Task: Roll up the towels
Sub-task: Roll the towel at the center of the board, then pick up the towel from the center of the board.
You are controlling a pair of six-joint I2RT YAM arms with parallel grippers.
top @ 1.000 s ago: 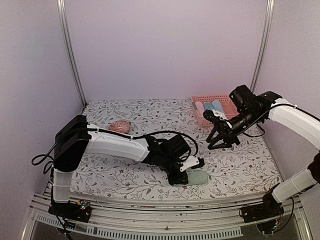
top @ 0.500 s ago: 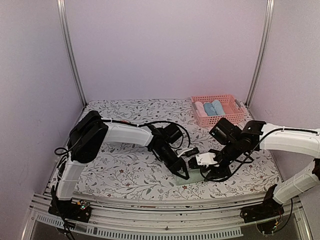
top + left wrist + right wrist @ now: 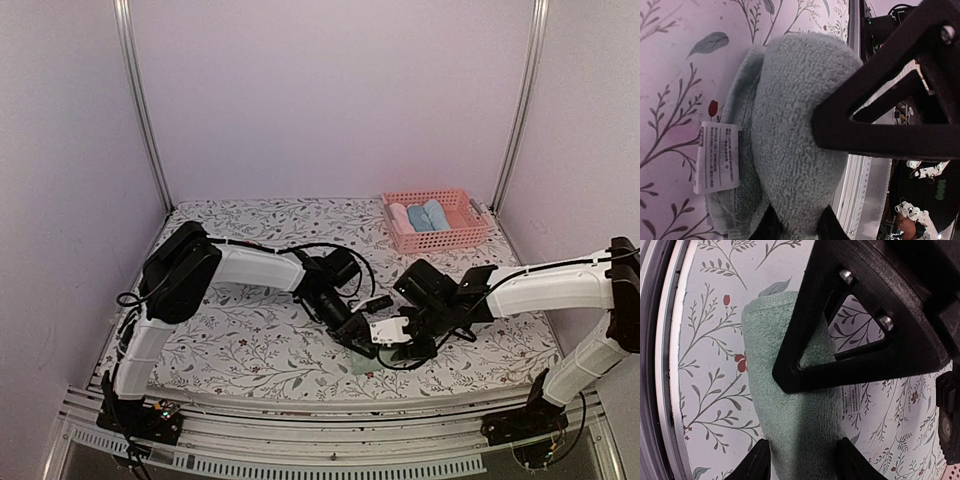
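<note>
Top external: left gripper (image 3: 358, 335) and right gripper (image 3: 400, 345) meet over the green towel (image 3: 368, 364) at the near edge of the table (image 3: 230, 345). Left wrist: fingers (image 3: 766, 227) clamp the rolled towel. Right wrist: fingers (image 3: 756, 461) straddle it; squeezing or not, cannot tell.

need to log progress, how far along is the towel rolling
Done: three rolled towels lie in the pink basket. In hand: the green towel, rolled up near the front edge, is pinched by the left gripper, with the right gripper straddling it. Left: moving it to the basket, probably; no other loose towel shows.
</note>
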